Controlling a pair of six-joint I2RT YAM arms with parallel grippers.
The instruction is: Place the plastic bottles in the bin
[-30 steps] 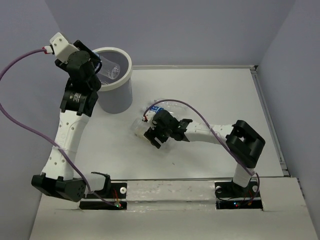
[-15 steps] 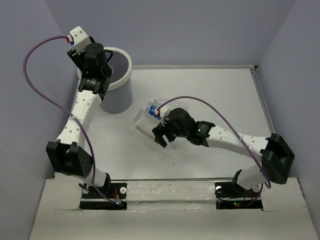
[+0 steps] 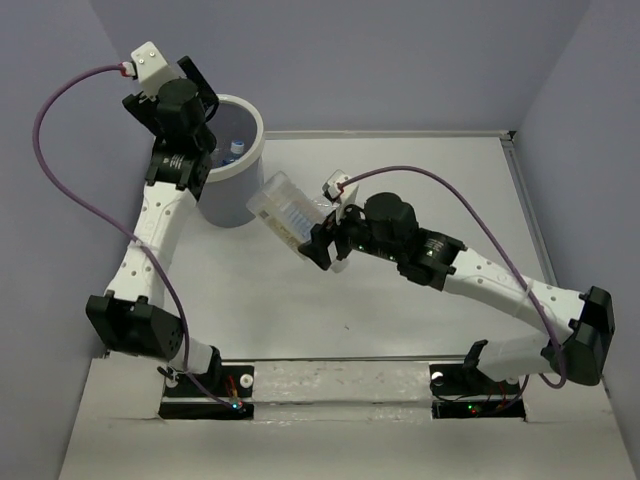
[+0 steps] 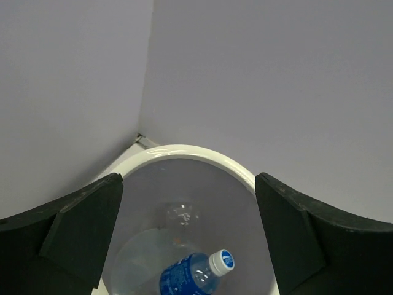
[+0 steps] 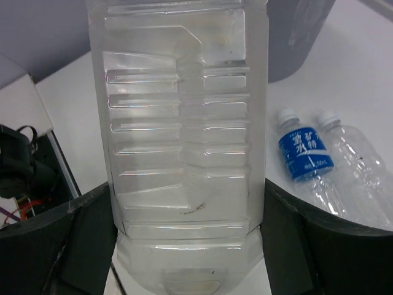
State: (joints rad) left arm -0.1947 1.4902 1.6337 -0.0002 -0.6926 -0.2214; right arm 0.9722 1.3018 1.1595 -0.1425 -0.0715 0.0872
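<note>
The grey bin [image 3: 232, 195] with its white rim [image 4: 184, 151] stands at the back left. Inside it lie a blue-labelled plastic bottle [image 4: 195, 275] with a white cap and a clear bottle [image 4: 181, 215]. My left gripper [image 4: 187, 203] hovers open over the bin's mouth with nothing in it. My right gripper [image 3: 325, 247] is shut on the large wide clear bottle [image 5: 184, 153], which hangs tilted above the table just right of the bin [image 5: 295, 37]. Below it, a blue-labelled bottle [image 5: 302, 153] and a slim clear bottle [image 5: 356, 169] lie side by side on the table.
The white table [image 3: 430, 180] is walled at the back and on the right. A purple cable [image 3: 430, 178] arcs above the right arm, and another loops left of the left arm. The arm bases sit at the near edge.
My left gripper has opened above the bin, and the blue-labelled bottle it held is now inside. My right arm has lifted the large bottle off the table.
</note>
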